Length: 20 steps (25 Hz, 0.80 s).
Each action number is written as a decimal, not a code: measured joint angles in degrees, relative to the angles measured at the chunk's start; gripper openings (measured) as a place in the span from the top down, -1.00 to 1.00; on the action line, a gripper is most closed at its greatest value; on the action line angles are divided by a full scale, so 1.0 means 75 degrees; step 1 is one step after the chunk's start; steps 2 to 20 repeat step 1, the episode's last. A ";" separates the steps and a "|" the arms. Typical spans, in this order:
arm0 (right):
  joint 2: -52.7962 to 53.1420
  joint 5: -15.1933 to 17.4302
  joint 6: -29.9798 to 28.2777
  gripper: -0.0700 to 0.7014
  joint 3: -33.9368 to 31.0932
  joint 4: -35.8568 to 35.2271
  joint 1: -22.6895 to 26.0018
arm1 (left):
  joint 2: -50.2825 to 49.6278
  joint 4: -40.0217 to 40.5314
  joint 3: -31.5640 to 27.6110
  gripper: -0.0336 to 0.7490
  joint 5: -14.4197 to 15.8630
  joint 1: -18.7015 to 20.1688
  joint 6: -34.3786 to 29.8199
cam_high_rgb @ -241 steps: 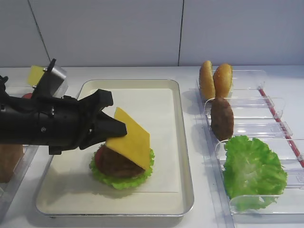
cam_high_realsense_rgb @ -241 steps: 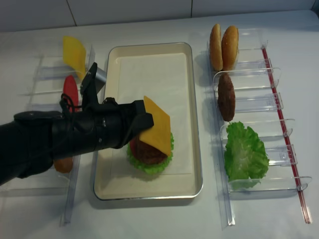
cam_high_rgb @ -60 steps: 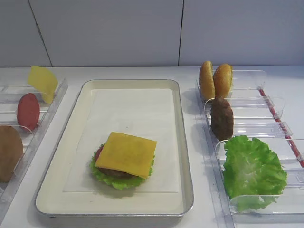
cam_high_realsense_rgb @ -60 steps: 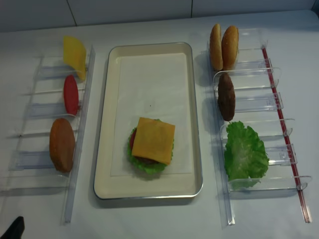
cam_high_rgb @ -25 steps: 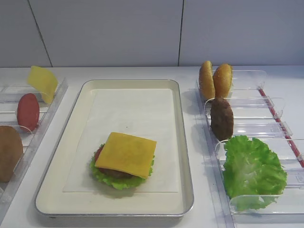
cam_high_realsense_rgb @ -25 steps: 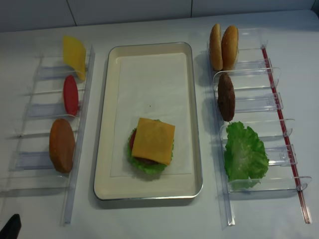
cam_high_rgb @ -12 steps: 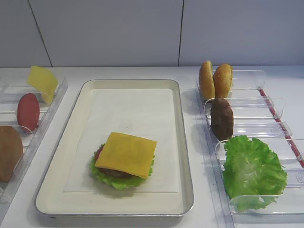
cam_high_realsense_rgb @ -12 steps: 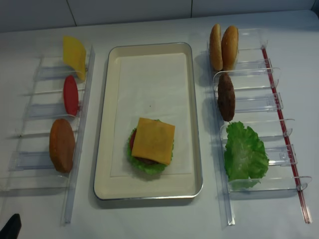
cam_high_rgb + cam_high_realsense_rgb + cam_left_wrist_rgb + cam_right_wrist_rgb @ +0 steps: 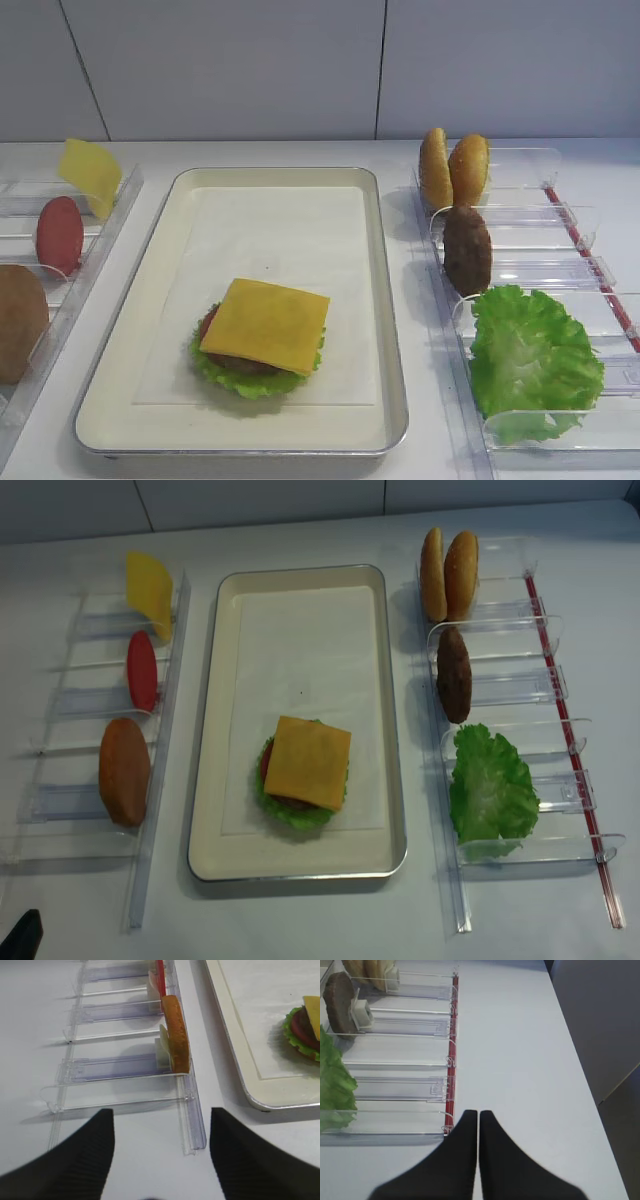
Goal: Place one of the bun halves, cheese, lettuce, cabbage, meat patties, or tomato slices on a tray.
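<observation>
Since earlier, left hand (image 9: 161, 1147) withdrawn, fingers spread, empty; flat square cheese (image 9: 265, 324) atop ruffled lettuce (image 9: 250, 380).

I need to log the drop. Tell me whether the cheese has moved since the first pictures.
Yes. The cheese was held tilted above the stack; it has come down and now lies flat on the patty, lower against the tray rim.

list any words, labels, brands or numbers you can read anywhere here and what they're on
None: no readable text shows in any view.
The tray, its paper liner, the clear bins, the red strip along the right-hand bins and the cheese are all unmarked.
</observation>
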State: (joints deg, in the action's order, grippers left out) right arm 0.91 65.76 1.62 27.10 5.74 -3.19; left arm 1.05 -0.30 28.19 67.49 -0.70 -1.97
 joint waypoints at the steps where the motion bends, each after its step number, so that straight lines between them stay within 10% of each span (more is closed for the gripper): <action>1: 0.0000 0.0000 0.0000 -0.25 0.0000 0.0000 0.0000 | 0.0000 0.0000 0.0000 -0.06 0.0000 0.0000 0.0000; 20: 0.0000 0.0000 0.0000 -0.25 0.0000 0.0000 0.0000 | 0.0000 0.0000 0.0000 -0.06 0.0000 0.0000 0.0000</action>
